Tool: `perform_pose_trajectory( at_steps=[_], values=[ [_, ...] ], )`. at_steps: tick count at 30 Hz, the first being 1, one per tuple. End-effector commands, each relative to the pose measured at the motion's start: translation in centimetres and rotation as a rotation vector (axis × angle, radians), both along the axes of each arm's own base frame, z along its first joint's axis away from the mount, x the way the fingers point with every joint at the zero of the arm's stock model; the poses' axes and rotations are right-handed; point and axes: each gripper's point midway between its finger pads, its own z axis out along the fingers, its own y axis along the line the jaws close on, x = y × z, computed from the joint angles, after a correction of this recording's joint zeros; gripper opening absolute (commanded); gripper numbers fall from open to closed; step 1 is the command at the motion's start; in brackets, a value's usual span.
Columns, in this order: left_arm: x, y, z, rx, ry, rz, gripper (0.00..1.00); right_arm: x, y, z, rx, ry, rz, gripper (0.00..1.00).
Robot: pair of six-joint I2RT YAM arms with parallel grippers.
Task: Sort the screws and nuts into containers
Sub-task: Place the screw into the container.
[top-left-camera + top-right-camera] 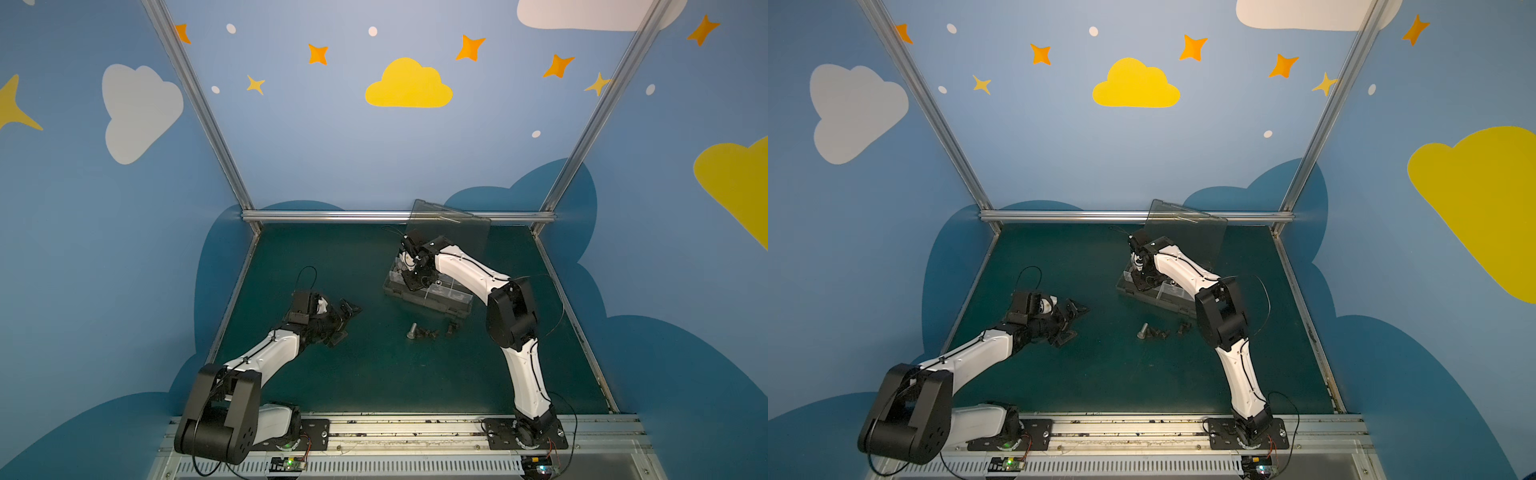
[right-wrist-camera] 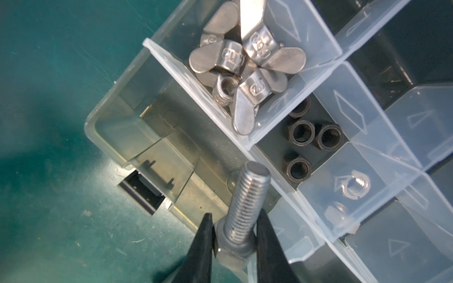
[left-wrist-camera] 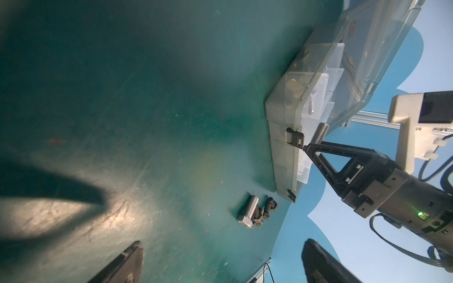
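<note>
The clear organizer box [image 1: 457,300] lies at the back right of the mat with its lid [image 1: 449,232] raised. My right gripper [image 2: 235,220] hangs over the box's left end, shut on a silver hex bolt [image 2: 245,208] by its head, above an empty corner compartment [image 2: 152,137]. Neighbouring compartments hold winged pieces [image 2: 245,66], black nuts [image 2: 311,137] and silver nuts [image 2: 355,186]. In front of the box, loose on the mat, lie another silver bolt [image 1: 412,331] and black screws [image 1: 428,332]. My left gripper [image 1: 349,316] stands open and empty, left of the pile.
The green mat [image 1: 332,374] is bounded by aluminium rails [image 1: 395,216] at the back and sides. The right arm's elbow [image 1: 511,316] rises just right of the loose pile. A further dark piece [image 1: 451,329] lies near the box's front wall.
</note>
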Motion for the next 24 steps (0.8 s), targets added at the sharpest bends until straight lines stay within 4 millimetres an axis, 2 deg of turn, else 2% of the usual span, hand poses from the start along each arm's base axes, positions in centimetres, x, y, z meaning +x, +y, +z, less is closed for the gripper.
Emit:
perform_pose_trajectory(
  at_steps=[1, 3, 6, 13, 19, 24],
  values=[
    [0.5, -0.1, 0.7, 0.001, -0.03, -0.012, 1.0, 0.2, -0.3, -0.1, -0.018, 0.007, 0.001, 0.26],
    [0.5, -0.1, 0.7, 0.002, -0.03, -0.011, 1.0, 0.1, -0.3, -0.1, -0.019, 0.009, 0.0, 0.38],
    [0.5, -0.1, 0.6, 0.003, -0.028, -0.01, 1.0, 0.1, -0.3, 0.2, -0.018, 0.004, 0.0, 0.45],
    [0.6, -0.1, 0.6, 0.003, -0.028, -0.01, 1.0, -0.8, -0.3, 2.7, 0.028, -0.006, 0.002, 0.51],
    [0.7, -0.2, 0.7, 0.003, -0.029, -0.009, 1.0, -3.7, -0.4, 5.3, 0.121, 0.017, 0.006, 0.54],
    [0.7, -0.2, 0.6, 0.004, -0.025, -0.011, 1.0, -7.4, -0.8, 4.9, 0.153, 0.081, 0.012, 0.57]
  ],
)
